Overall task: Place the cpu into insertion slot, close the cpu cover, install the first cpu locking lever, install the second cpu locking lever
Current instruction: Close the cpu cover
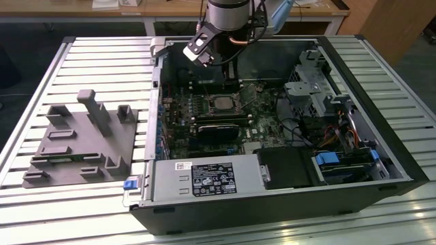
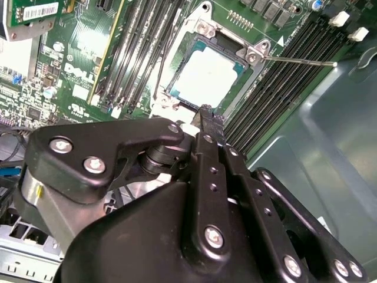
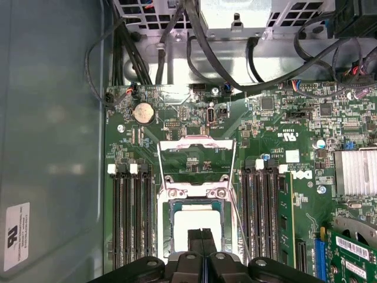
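Gripper [image 3: 201,237] has its fingers pressed together, holding nothing, just above the cpu [image 3: 184,226], which lies flat, face up, in the insertion slot [image 3: 197,204] near the exterior view's centre. Being square, it has no long axis. The cpu cover [image 3: 197,142] stands open, probably to let the chip in.
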{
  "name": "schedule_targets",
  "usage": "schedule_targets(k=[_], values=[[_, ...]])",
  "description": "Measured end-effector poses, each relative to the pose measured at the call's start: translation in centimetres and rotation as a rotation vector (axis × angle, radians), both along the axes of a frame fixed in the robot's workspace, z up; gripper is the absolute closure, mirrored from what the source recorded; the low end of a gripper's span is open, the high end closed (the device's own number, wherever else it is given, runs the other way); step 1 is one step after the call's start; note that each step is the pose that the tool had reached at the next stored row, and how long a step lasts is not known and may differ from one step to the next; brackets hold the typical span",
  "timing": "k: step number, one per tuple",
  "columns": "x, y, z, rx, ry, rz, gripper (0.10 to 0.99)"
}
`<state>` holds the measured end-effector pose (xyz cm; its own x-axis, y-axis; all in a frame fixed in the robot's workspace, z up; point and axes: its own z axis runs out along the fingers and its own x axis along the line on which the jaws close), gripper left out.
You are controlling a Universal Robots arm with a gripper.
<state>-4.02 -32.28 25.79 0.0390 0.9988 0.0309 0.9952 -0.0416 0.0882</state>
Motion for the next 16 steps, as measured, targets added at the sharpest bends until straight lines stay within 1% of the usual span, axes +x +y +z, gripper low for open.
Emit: schedule_targets(k=[16], values=[[1.03,0.00,0.00,0.000,-0.0001,0.000,0.980]])
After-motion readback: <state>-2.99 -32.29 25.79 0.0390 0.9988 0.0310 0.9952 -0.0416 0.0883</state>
